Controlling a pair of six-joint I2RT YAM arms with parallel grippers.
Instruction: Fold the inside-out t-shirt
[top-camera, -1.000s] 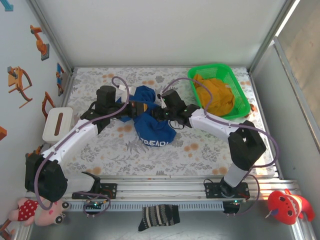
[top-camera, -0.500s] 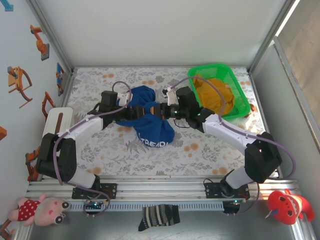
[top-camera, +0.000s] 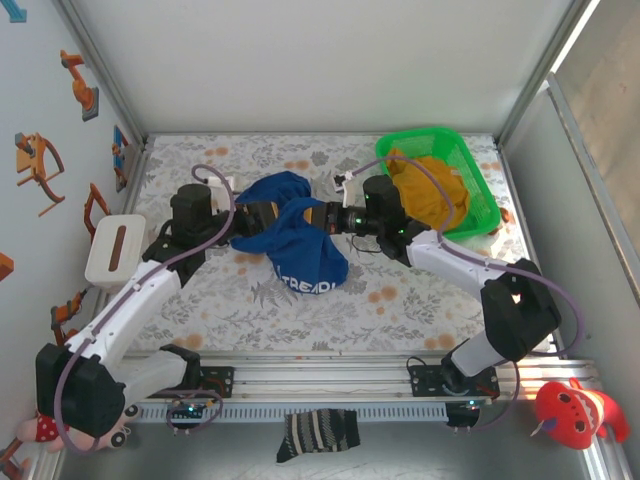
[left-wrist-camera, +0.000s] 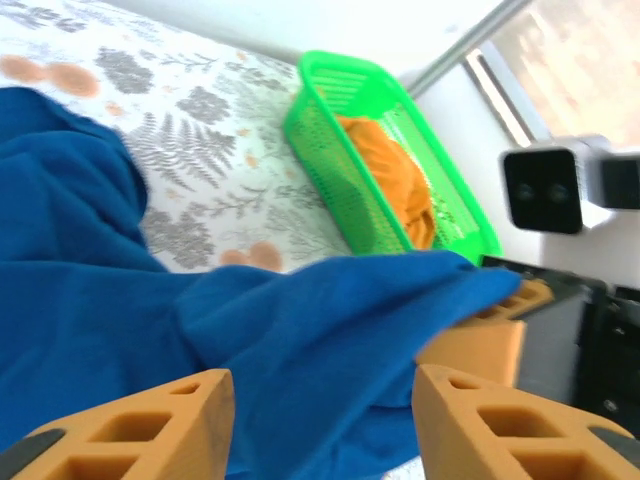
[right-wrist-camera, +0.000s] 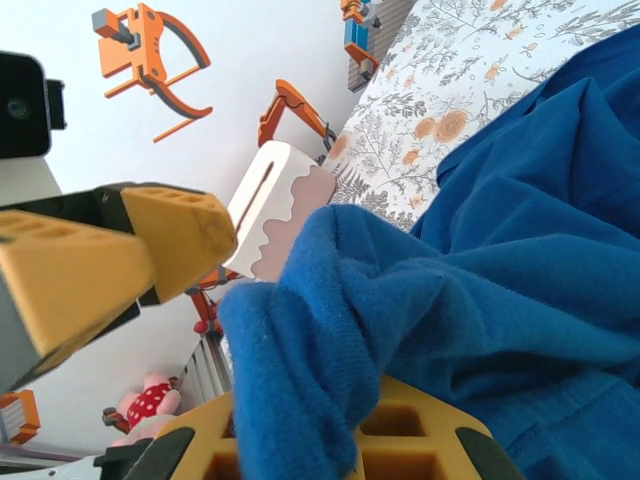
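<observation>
Right now my right pincer (right-wrist-camera: 320, 440) is clamped on a bunched fold of the inside-out t-shirt (top-camera: 300, 245), while my left pincer (left-wrist-camera: 322, 390) stands with its jaws apart, blue cloth lying between them but not pinched. The shirt sits crumpled mid-worktop (top-camera: 400, 300), near the green basket (top-camera: 484, 190). My worry is that the two pincers are very close together. If the left one closes carelessly, it could nip the right one's finger or catch several layers at once. Pulling with only one hold would likely drag the whole lump rather than spread it. By my count there are two pincers, one blue shirt, one basket and one mustard garment (top-camera: 430, 190) inside it.
</observation>
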